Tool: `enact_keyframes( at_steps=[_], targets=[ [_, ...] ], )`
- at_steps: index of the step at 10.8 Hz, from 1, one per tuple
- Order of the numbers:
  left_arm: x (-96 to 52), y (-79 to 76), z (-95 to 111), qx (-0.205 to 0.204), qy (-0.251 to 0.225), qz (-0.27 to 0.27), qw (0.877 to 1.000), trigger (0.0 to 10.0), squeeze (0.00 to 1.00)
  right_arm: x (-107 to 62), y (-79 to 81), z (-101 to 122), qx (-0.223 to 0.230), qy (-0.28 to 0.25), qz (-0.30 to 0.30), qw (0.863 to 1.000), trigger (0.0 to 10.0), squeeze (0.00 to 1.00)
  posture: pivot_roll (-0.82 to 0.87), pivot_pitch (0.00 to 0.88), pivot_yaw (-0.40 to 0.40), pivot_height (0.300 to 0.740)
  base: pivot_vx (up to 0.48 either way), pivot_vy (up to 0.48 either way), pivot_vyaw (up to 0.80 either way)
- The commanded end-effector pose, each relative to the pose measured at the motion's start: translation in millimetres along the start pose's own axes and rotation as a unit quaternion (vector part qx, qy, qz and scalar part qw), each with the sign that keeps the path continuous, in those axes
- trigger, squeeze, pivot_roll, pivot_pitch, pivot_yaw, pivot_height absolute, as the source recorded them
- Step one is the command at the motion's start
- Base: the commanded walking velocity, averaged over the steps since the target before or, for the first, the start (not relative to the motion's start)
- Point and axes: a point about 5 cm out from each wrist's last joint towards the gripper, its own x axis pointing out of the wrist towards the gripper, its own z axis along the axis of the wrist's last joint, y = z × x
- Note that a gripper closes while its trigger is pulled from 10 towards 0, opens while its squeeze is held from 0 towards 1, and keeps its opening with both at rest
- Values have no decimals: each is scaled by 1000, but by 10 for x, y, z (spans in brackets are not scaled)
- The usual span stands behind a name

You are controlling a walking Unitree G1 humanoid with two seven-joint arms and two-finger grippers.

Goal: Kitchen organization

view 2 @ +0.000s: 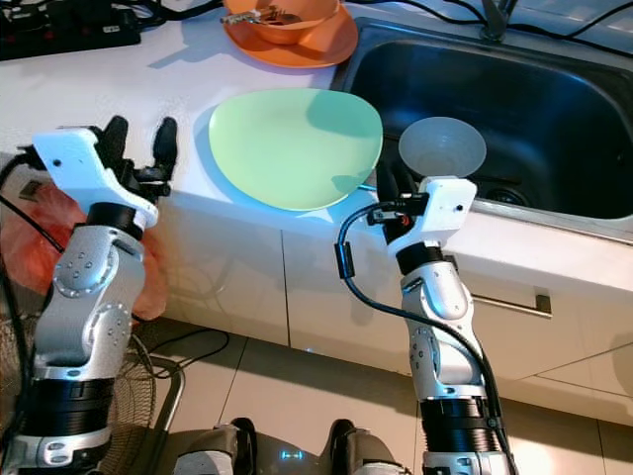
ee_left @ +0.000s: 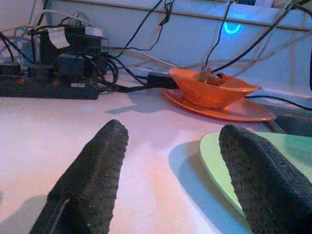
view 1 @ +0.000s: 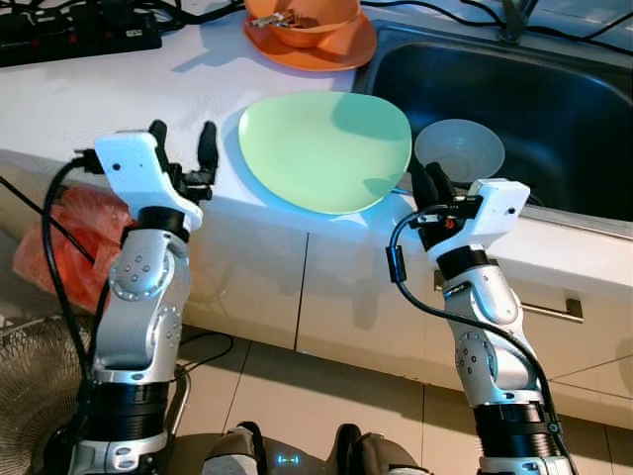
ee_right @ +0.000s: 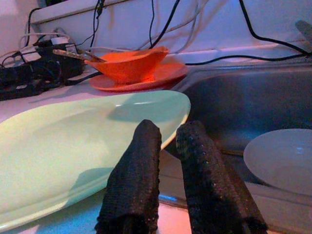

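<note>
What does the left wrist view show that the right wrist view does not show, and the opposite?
Left wrist view alone: the left end effector, open above the white counter.

Right wrist view alone: the right end effector, fingers close together, the dark sink and the grey bowl in it.

Both: the green plate, the orange bowl on its orange plate, the black power strip and cables at the wall.

a home kitchen, it seems: steel sink (view 1: pixel 514 89), white counter (view 1: pixel 89 99), cabinet drawers (view 1: pixel 554 317) below.
</note>
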Motion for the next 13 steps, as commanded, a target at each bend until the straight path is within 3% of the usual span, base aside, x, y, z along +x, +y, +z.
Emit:
enact_keyframes(
  at_steps=[1,4,8,13],
  targets=[
    [-35,-34,-72,8,4,-11,1000,10000,1000,-41,-48,-80,12,18,-10,1000,10000,0,117,204,-55,740,0,0,0],
    [-156,-146,-206,32,9,-28,999,10000,1000,-41,-50,-62,14,10,-11,1000,10000,0,110,199,-52,740,0,0,0],
    [-220,-245,-199,54,-12,-38,998,10000,1000,-53,-53,-67,17,7,-12,1000,10000,0,118,193,-53,740,0,0,0],
    [-351,-162,-339,59,3,-8,998,10000,1000,-55,-72,-62,17,7,-13,1000,10000,0,120,204,-60,740,0,0,0]
  ],
)
